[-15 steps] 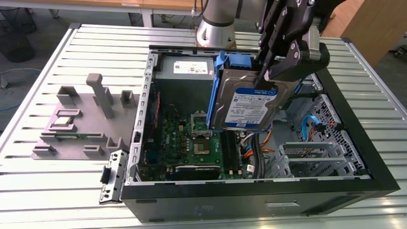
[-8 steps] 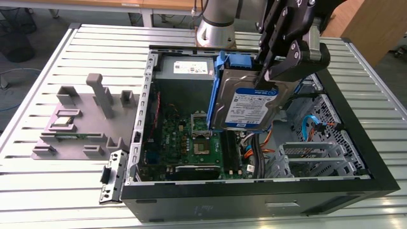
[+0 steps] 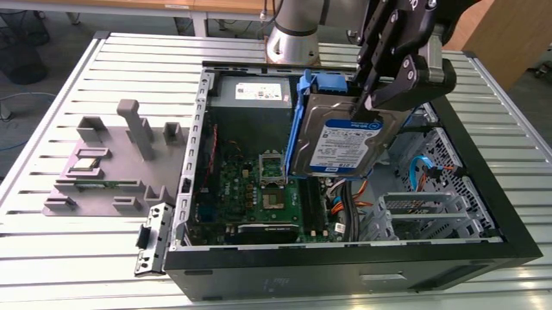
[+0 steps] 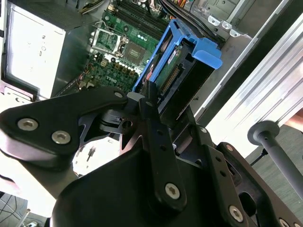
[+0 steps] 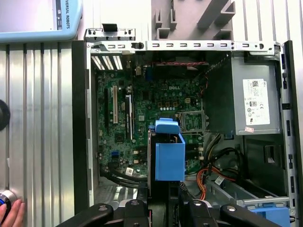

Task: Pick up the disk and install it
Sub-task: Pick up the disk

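Note:
The disk (image 3: 340, 145), a silver hard drive with a blue-and-white label and blue side rails, hangs on edge above the open computer case (image 3: 185, 187). My gripper (image 3: 379, 97) is shut on its upper end, over the motherboard and drive-bay area. In the second wrist view the disk (image 4: 177, 73) sits between the black fingers (image 4: 150, 101) with its blue tab pointing away. In the first wrist view the disk's blue rail (image 5: 169, 153) stands over the green motherboard (image 5: 142, 118).
A grey power-supply box (image 3: 250, 93) with a white sticker sits at the case's far end. Orange and blue cables (image 3: 423, 168) lie beside a metal drive cage (image 3: 431, 210). A grey fixture (image 3: 112, 161) stands on the slatted table at the exterior view's left. A hand (image 5: 12, 213) shows beside the table.

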{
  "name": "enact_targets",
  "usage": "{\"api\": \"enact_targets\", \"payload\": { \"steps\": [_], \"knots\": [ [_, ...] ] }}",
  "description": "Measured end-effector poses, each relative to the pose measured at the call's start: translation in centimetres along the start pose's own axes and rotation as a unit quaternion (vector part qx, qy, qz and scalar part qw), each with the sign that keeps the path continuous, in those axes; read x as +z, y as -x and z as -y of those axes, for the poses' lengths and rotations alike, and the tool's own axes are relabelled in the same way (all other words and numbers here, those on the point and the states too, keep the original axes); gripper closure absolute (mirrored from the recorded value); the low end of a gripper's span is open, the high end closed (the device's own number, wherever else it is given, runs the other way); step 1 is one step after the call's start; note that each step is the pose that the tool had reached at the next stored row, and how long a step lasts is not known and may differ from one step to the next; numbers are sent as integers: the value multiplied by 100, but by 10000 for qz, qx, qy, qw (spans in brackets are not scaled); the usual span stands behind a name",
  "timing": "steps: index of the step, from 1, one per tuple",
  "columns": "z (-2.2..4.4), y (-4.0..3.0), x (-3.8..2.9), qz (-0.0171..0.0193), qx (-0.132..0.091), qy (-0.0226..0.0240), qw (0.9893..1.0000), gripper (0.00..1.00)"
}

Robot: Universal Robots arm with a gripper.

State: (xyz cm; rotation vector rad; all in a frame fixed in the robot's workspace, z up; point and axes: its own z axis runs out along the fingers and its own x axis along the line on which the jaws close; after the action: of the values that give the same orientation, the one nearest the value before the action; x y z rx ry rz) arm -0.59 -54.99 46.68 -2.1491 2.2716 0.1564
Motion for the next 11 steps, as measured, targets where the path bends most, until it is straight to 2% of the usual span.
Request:
{"api": "enact_targets", "payload": {
  "steps": [8,11],
  "knots": [
    [135,8,-8,0,0,0,10000,65],
    [162,10,-10,0,0,0,10000,65]
  ]
}}
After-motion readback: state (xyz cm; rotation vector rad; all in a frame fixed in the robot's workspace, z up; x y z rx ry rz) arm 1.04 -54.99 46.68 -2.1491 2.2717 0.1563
